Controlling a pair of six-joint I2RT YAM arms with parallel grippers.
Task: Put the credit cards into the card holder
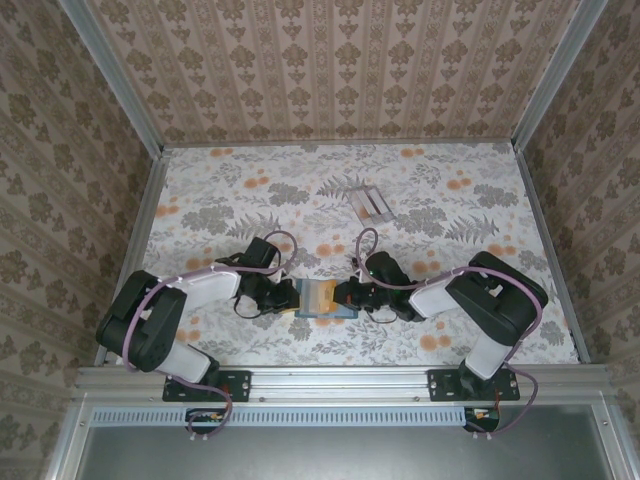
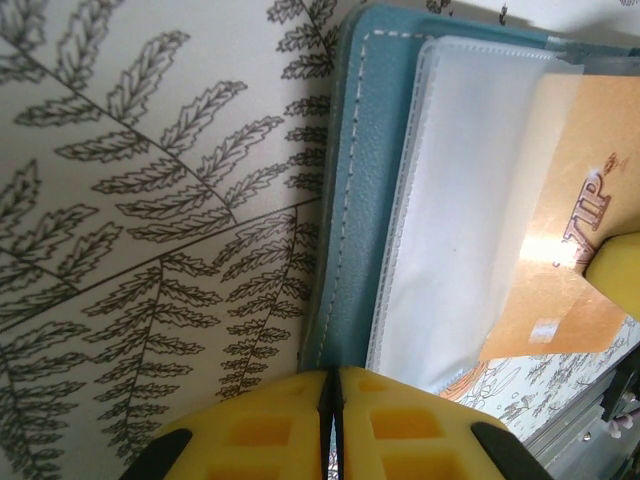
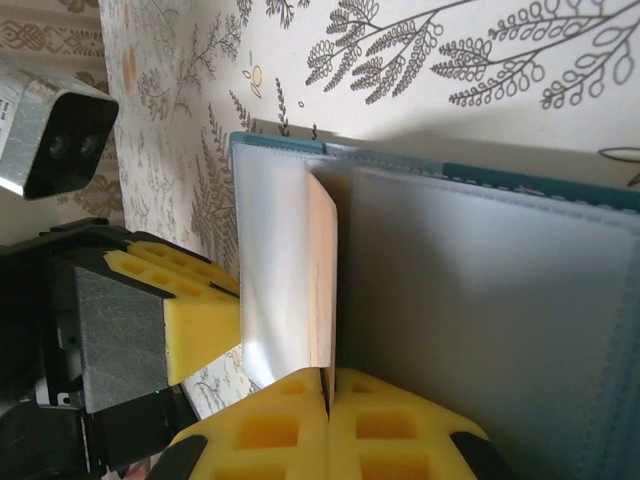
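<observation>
The card holder (image 1: 330,312) lies open on the table between both arms, teal outside (image 2: 380,150) with grey-blue pockets (image 3: 480,300). My left gripper (image 1: 285,296) is at the holder's teal left edge (image 2: 335,385). My right gripper (image 1: 345,297) comes in from the right and is shut (image 3: 327,385) on an orange-yellow credit card (image 3: 322,270). That card (image 2: 570,230) is printed VIP and lies partly under a clear sleeve (image 2: 460,200). One clear, grey-edged plastic case lies further back on the table, apart from both grippers.
The floral tabletop is bounded by metal rails and wallpapered walls on three sides (image 1: 150,210). The left gripper's yellow finger (image 3: 190,310) and its wrist camera (image 3: 50,140) stand close to the holder's left side. Open floral surface lies behind the holder.
</observation>
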